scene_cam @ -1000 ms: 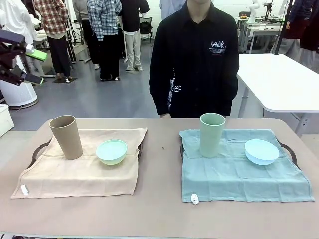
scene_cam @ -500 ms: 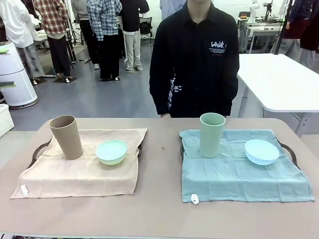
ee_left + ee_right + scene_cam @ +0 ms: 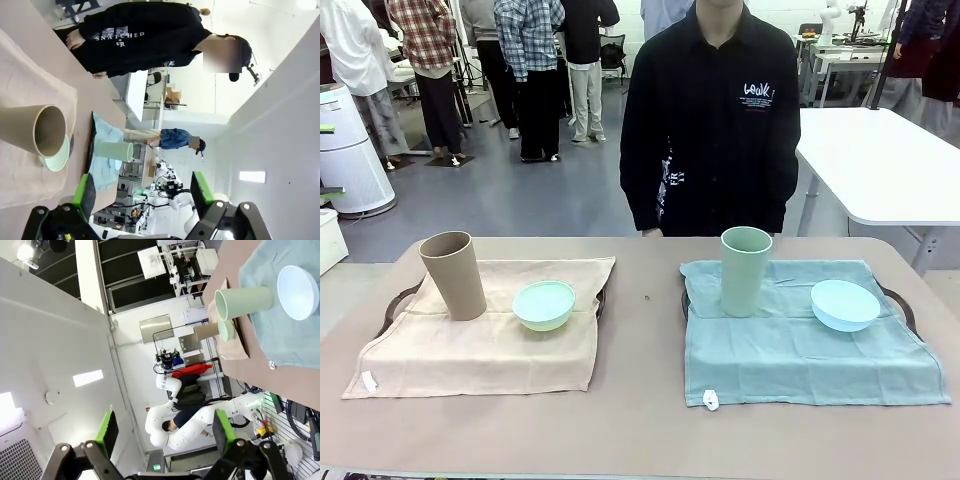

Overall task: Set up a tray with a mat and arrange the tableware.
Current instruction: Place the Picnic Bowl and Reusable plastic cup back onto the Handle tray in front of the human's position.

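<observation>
A tan cup (image 3: 452, 275) and a mint green bowl (image 3: 543, 304) stand on a beige mat (image 3: 470, 350) laid over the left tray (image 3: 392, 305). On the right tray (image 3: 903, 303), a teal mat (image 3: 800, 350) carries a pale green cup (image 3: 746, 270) and a light blue bowl (image 3: 844, 304). My left gripper (image 3: 141, 192) is open and raised off the table, facing the tan cup (image 3: 35, 130) and the mint bowl (image 3: 57, 155) from the side. My right gripper (image 3: 165, 435) is open too, high up, with the pale green cup (image 3: 245, 301) and the blue bowl (image 3: 298, 285) far ahead of it.
A person in a black shirt (image 3: 710, 120) stands at the table's far edge, hands in view. Bare tabletop (image 3: 645, 330) runs between the two trays and along the front. A white table (image 3: 880, 160) stands behind on the right.
My left gripper, seen high at the picture's left edge a second ago, has drawn back to that edge, only its fingertips still showing. The cups, bowls and mats have not moved.
</observation>
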### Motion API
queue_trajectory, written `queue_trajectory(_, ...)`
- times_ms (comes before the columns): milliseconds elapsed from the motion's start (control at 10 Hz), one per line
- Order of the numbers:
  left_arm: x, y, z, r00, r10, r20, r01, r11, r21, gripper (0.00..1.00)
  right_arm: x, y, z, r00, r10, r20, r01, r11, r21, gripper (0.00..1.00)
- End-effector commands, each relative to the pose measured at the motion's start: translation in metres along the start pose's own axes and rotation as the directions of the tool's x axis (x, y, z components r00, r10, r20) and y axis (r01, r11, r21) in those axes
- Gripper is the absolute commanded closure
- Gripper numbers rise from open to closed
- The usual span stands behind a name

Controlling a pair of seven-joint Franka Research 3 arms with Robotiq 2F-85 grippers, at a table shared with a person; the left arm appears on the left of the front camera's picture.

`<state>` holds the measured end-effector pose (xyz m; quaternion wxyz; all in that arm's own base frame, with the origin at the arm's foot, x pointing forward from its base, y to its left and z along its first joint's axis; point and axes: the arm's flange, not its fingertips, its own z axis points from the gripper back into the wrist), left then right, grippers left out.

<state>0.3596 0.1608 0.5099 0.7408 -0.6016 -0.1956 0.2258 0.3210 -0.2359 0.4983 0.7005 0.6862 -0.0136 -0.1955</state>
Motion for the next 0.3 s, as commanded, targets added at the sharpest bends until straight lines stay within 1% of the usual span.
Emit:
queue_trajectory(0,-0.0011,-0.0017,0.0036,1.000,-0.021,-0.001,0.021,0.999,-0.037,0.00,-0.0012,0.0015,0.0015,1.000,0.010,-0.003,-0.010,1.000,0.022,0.00)
queue_trajectory(200,-0.0011,-0.0017,0.0036,1.000,-0.021,-0.001,0.021,0.999,-0.037,0.00,-0.0012,0.0015,0.0015,1.000,0.010,-0.003,-0.010,1.000,0.022,0.00)
